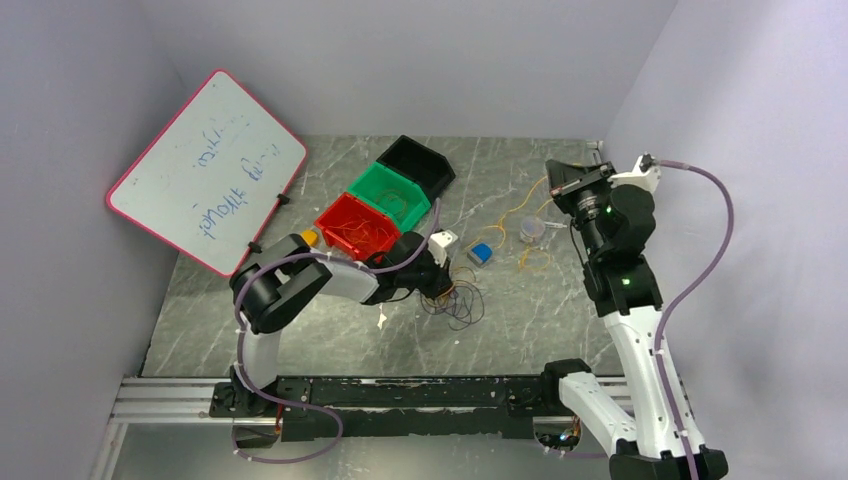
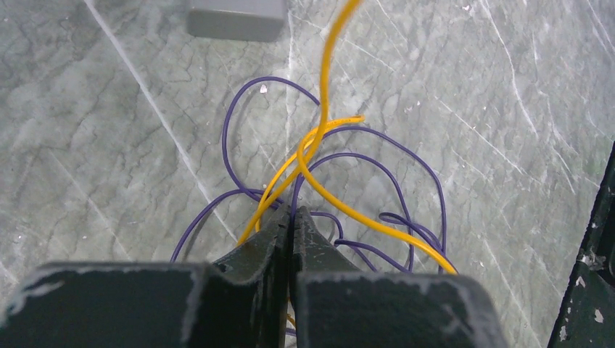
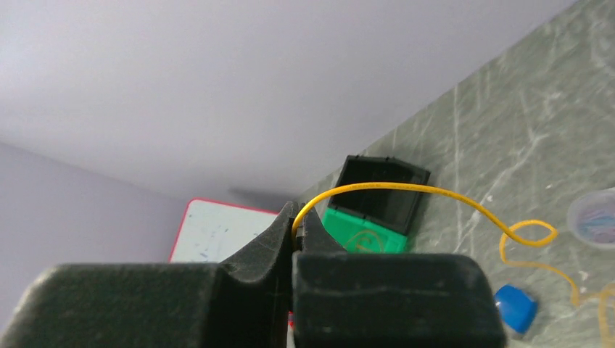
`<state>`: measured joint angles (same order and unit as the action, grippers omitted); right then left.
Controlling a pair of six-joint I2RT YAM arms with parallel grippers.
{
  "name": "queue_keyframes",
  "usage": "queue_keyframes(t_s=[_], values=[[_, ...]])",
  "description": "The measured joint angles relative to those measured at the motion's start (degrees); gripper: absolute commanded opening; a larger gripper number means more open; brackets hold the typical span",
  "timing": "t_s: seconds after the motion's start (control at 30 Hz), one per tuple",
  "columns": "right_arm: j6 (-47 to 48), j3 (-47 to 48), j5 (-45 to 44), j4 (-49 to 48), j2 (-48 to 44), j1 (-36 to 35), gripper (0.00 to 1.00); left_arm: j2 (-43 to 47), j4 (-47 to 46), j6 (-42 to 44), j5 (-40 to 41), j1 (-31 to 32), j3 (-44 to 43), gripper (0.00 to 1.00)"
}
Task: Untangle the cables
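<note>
left gripper (image 2: 291, 212): closed in the purple-yellow tangle (image 2: 341, 174) on the table (image 2: 109, 109), strand pinched unclear | right gripper (image 3: 296, 217): raised, clamped on yellow wire (image 3: 406, 187) arcing down to table

Worktop (image 2: 109, 109): grey marble-look, smooth, faint sheen. Glossy, smooth plastic sheath: yellow cable (image 2: 330, 72), purple cable (image 2: 225, 141). Left gripper (image 2: 291, 214): black, matt, edges scuffed whitish. Right gripper (image 3: 294, 221): black, matt, grainy. Bins (image 1: 355, 222): shiny plastic. Whiteboard (image 1: 200, 170): glossy face. Cup (image 3: 595, 217): clear plastic. Rail (image 1: 160, 398), near edge: bare metal.
</note>
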<state>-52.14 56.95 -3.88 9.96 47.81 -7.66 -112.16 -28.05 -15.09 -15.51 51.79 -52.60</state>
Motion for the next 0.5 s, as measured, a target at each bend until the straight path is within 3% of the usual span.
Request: queue_keyframes(t_s=[0.5], values=[[17.5,16.4,-12.5,8.0,-0.7,0.1,0.00,1.7,-6.6,-2.8,2.2,0.1,5.9,0.07]])
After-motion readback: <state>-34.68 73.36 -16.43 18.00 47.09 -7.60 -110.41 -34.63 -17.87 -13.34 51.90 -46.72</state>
